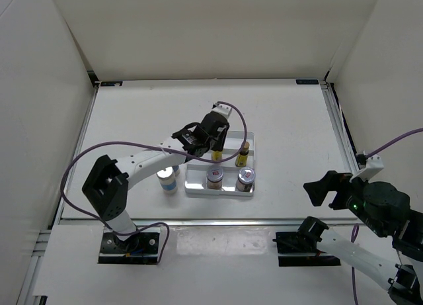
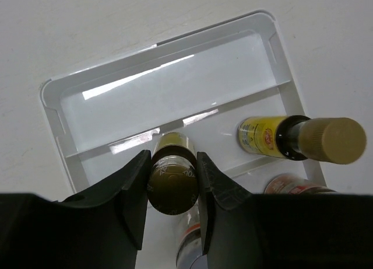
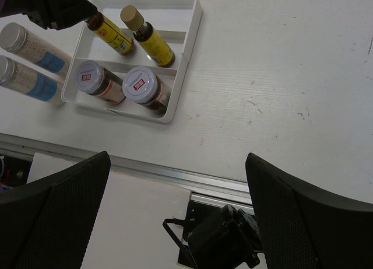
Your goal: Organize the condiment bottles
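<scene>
My left gripper (image 2: 172, 187) is shut on the dark cap of a slim yellow bottle (image 2: 173, 164), holding it upright in the middle row of the white tray (image 2: 52, 100); I cannot tell whether its base touches. A second slim yellow bottle (image 1: 243, 156) stands to its right in the same row. Two squat jars with red-marked lids (image 1: 215, 178) (image 1: 245, 179) fill the tray's front row. Two white-blue bottles with silver caps (image 3: 35, 47) (image 3: 23, 79) stand on the table left of the tray. My right gripper (image 3: 178, 193) hangs open near the table's front right edge, holding nothing.
The tray's far row (image 2: 175, 82) holds nothing. A metal rail (image 3: 233, 184) runs along the table's front edge. White walls close in the table at the back and sides.
</scene>
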